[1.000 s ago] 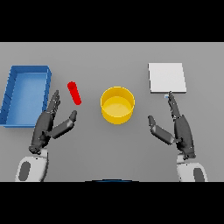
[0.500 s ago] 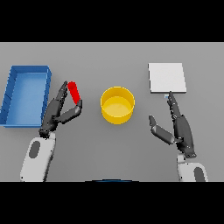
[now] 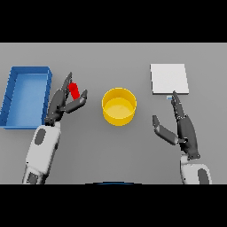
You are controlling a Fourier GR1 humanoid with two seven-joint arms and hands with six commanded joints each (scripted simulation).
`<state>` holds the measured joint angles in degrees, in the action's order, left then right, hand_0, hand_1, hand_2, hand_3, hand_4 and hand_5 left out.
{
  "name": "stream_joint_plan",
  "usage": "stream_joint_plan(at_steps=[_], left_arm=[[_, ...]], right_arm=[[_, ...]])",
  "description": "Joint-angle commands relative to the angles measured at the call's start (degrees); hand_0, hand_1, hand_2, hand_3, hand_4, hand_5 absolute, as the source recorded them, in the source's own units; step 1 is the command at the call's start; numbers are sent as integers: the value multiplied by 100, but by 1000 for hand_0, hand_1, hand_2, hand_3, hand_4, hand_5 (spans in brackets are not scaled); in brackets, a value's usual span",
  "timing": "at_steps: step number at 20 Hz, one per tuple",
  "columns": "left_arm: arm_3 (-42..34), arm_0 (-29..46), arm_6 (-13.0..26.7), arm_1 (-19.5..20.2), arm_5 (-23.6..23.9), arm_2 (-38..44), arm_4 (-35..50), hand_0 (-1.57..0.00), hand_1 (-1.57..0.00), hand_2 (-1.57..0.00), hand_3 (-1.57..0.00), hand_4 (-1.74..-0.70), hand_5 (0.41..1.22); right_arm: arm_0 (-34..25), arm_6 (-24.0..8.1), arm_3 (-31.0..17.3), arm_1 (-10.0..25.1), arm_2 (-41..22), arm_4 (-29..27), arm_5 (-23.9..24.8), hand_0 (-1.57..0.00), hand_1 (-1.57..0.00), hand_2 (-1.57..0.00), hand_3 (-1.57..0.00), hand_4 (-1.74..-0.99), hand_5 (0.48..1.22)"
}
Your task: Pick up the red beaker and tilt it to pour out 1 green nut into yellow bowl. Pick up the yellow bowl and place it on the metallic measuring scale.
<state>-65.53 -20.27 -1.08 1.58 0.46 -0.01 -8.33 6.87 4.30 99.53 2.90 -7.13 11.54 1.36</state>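
Note:
The red beaker [image 3: 74,90] stands upright on the grey table left of centre. My left hand [image 3: 62,102] is right at it, fingers straight along its left side and thumb reaching toward its right side, not closed round it. The yellow bowl [image 3: 119,106] stands in the middle of the table, a short way right of the beaker. The metallic scale [image 3: 168,78] is a pale square plate at the back right. My right hand [image 3: 182,125] rests open in front of the scale, fingers pointing toward it. No green nut shows.
A blue open bin [image 3: 24,97] stands at the left edge, just beside my left hand and forearm.
My left hand has moved forward and up from near the table's front to the red beaker, its fingers now flanking it. The right hand has stayed put.

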Motion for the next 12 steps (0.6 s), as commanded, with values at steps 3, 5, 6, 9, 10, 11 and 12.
stream_joint_plan(at_steps=[3, 5, 6, 9, 10, 11, 12], left_arm=[[368, -375, 96, 38, 37, 90, -30, 1, 1, 1, 1, -1313, 706], [567, -457, 8, 60, -2, 145, -7, 1, 1, 1, 1, -1322, 710], [645, -481, -102, 85, -53, 174, 22, 1, 1, 1, 1, -1332, 715], [885, -608, -402, -69, 69, 205, 9, 1, 1, -30, -3, -1389, 752], [937, -668, -433, -121, 101, 246, 51, -81, -84, -122, -75, -1416, 770], [974, -718, -351, -155, 136, 300, 101, -253, -276, -307, -220, -1444, 795], [1030, -766, -308, -194, 234, 353, 116, -458, -483, -501, -490, -1443, 881]], right_arm=[[33, 68, -2, -76, -58, 20, 12, 1, 1, 1, 1, -1324, 683], [-6, 16, -81, 3, 36, -23, -1, 1, 1, 1, 1, -1315, 682], [34, 89, -78, -28, 8, 25, 41, 1, 1, 1, 1, -1311, 682], [-15, 63, -80, 8, 47, 25, 55, 1, 1, 1, 1, -1295, 683], [-14, 107, -93, 32, 47, 59, 64, 1, 1, 1, 1, -1291, 684], [-51, 64, -48, 11, 40, 45, 68, 1, 1, 1, 1, -1289, 684], [-19, 127, -78, 19, 40, 54, 65, 1, 1, 1, 1, -1286, 685]])
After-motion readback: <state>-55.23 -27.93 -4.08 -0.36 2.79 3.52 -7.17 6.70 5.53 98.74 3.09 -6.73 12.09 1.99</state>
